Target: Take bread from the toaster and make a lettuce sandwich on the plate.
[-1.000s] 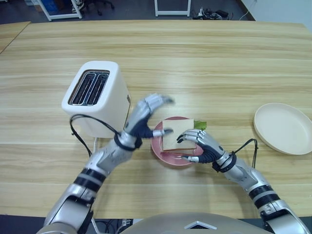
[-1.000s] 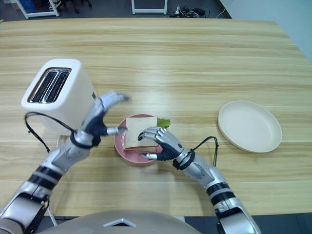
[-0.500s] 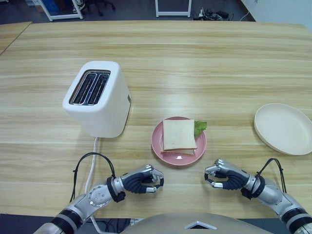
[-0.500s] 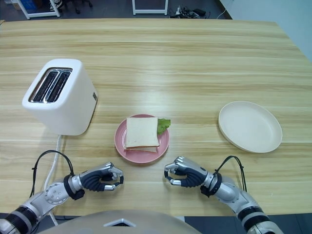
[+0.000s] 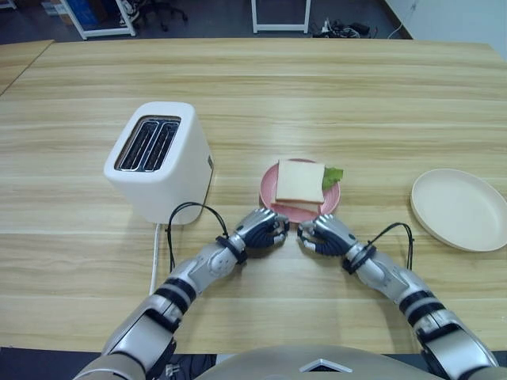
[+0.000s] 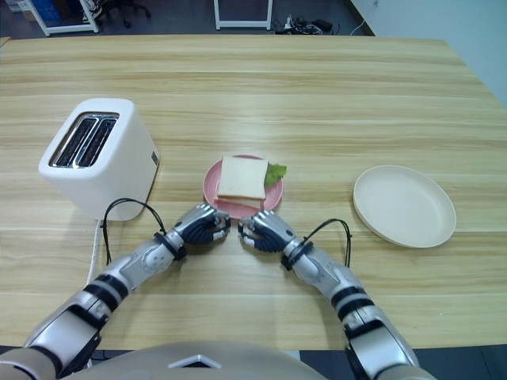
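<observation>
Left eye view: label [image 5: 210, 163] on toaster [image 5: 162, 186] illegible.

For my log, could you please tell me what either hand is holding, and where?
Nothing: the left hand and right hand are curled, empty, by the round pink plate's near rim.

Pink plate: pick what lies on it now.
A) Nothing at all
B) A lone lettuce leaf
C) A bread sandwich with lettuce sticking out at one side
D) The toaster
C: a sandwich of stacked bread slices sits on the pink plate, with green lettuce poking out toward the robot's right.
</observation>
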`<state>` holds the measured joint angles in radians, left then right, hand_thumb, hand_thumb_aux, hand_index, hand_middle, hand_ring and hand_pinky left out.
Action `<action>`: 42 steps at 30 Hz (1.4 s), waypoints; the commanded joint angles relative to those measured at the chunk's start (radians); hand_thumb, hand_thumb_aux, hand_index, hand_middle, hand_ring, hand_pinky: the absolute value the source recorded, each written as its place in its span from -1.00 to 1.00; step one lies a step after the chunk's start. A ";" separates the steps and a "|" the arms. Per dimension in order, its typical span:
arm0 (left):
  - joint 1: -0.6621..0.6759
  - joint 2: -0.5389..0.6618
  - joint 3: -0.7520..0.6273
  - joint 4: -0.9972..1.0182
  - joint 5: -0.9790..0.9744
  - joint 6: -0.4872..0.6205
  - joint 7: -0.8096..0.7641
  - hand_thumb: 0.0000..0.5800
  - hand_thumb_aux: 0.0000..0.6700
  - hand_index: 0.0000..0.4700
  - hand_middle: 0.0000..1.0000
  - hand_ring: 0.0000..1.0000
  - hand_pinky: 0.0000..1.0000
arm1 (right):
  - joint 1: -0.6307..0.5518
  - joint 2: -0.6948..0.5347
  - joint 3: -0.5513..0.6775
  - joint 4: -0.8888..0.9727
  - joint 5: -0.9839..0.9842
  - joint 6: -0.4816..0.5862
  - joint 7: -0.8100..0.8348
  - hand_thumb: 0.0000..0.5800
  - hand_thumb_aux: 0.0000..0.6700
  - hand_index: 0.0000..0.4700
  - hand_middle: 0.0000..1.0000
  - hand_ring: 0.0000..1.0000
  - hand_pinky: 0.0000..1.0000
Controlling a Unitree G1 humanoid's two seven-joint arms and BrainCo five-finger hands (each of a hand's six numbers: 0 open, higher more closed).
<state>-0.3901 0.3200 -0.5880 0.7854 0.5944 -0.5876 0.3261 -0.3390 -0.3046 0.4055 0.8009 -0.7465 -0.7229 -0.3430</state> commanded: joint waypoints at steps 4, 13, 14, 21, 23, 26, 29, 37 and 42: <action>0.045 -0.094 -0.041 0.340 0.076 0.065 0.150 1.00 1.00 1.00 1.00 1.00 1.00 | -0.079 0.104 0.021 0.367 0.029 0.109 -0.077 1.00 1.00 1.00 1.00 1.00 1.00; 0.201 -0.114 0.119 0.152 -0.174 -0.495 0.213 -1.00 -1.00 -1.00 -1.00 -1.00 -1.00 | 0.052 0.026 -0.029 0.184 0.159 -0.302 -0.160 -1.00 -1.00 -1.00 -1.00 -1.00 -1.00; 0.220 -0.125 0.143 0.116 -0.214 -0.547 0.211 -1.00 -1.00 -1.00 -1.00 -1.00 -1.00 | 0.077 0.024 -0.052 0.131 0.203 -0.358 -0.159 -1.00 -1.00 -1.00 -1.00 -1.00 -1.00; 0.238 -0.190 0.300 0.005 -0.301 -0.596 0.211 -1.00 -1.00 -1.00 -1.00 -1.00 -1.00 | 0.136 0.080 -0.188 -0.011 0.459 -0.432 -0.098 -1.00 -1.00 -1.00 -1.00 -1.00 -1.00; 0.240 -0.203 0.333 0.013 -0.282 -0.577 0.217 -1.00 -1.00 -1.00 -1.00 -1.00 -1.00 | 0.143 0.088 -0.204 -0.008 0.472 -0.426 -0.075 -1.00 -1.00 -1.00 -1.00 -1.00 -1.00; 0.250 -0.215 0.359 0.010 -0.264 -0.560 0.201 -1.00 -1.00 -1.00 -1.00 -1.00 -1.00 | 0.156 0.102 -0.226 -0.012 0.454 -0.424 -0.061 -1.00 -1.00 -1.00 -1.00 -1.00 -1.00; 0.261 -0.232 0.370 -0.018 -0.254 -0.561 0.184 -1.00 -1.00 -1.00 -1.00 -1.00 -1.00 | 0.169 0.112 -0.243 -0.025 0.427 -0.435 -0.059 -1.00 -1.00 -1.00 -1.00 -1.00 -1.00; 0.303 -0.272 0.413 -0.111 -0.210 -0.547 0.181 -1.00 -1.00 -1.00 -1.00 -1.00 -1.00 | 0.211 0.125 -0.298 -0.113 0.430 -0.451 -0.034 -1.00 -1.00 -1.00 -1.00 -1.00 -1.00; 0.333 -0.301 0.428 -0.156 -0.179 -0.505 0.188 -1.00 -1.00 -1.00 -1.00 -1.00 -1.00 | 0.235 0.140 -0.311 -0.146 0.421 -0.438 -0.018 -1.00 -1.00 -1.00 -1.00 -1.00 -1.00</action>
<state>-0.1301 0.0458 -0.1611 0.6047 0.3973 -1.1241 0.5143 -0.1498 -0.1879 0.0978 0.6459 -0.3162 -1.1777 -0.3703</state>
